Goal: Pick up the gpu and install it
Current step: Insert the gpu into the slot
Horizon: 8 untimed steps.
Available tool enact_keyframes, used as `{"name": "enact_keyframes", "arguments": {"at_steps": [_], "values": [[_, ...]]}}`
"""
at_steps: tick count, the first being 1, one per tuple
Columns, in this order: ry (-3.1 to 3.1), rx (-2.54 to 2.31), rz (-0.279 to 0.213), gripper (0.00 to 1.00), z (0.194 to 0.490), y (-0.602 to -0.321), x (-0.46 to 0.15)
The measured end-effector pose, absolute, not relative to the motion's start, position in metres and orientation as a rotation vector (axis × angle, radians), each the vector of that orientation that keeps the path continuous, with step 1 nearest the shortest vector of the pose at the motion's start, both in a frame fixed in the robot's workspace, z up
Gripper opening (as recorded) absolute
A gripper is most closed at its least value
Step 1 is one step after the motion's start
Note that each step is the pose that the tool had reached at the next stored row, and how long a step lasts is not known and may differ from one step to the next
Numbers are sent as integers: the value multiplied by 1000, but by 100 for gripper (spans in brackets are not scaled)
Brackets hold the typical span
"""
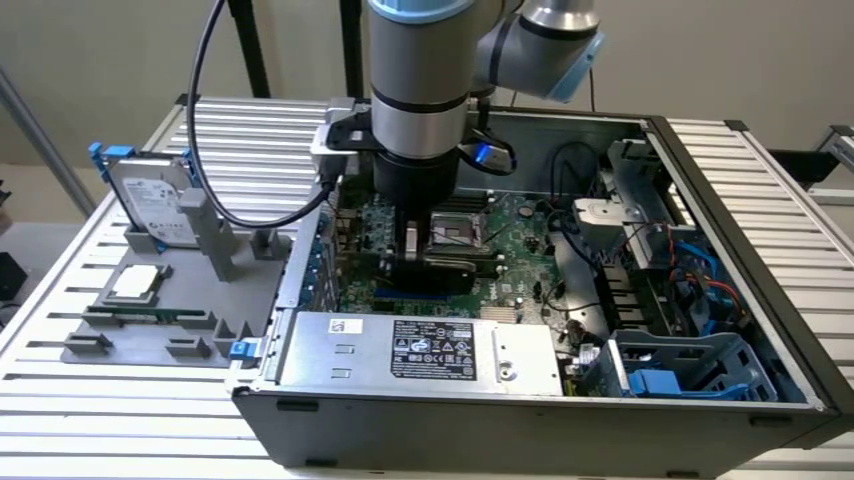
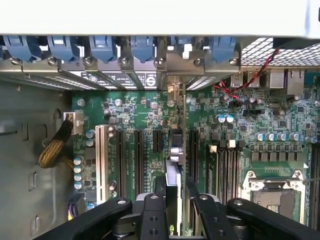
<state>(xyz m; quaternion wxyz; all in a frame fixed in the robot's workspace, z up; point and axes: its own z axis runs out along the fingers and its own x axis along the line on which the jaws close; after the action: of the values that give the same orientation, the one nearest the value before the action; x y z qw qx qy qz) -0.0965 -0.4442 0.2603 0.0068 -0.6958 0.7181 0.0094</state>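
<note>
Gpu point(image 2: 174, 172) edge-on in claw point(image 2: 173, 200), above motherboard point(image 2: 145, 120) slots.

Even, soft indoor light, dim shadow inside the computer case point(image 1: 747, 300), washed-out glare along its rim

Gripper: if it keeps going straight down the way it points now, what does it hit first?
Probably the motherboard: the gripper, shut on the gpu held edge-on, points at the expansion slots. The card's lower edge would likely touch first; depth is unclear.
</note>
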Motion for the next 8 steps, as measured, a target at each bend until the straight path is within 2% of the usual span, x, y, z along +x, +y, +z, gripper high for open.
{"name": "enact_keyframes", "arguments": {"at_steps": [8], "values": [[2247, -2175, 29, 0, 257, -444, -98]]}}
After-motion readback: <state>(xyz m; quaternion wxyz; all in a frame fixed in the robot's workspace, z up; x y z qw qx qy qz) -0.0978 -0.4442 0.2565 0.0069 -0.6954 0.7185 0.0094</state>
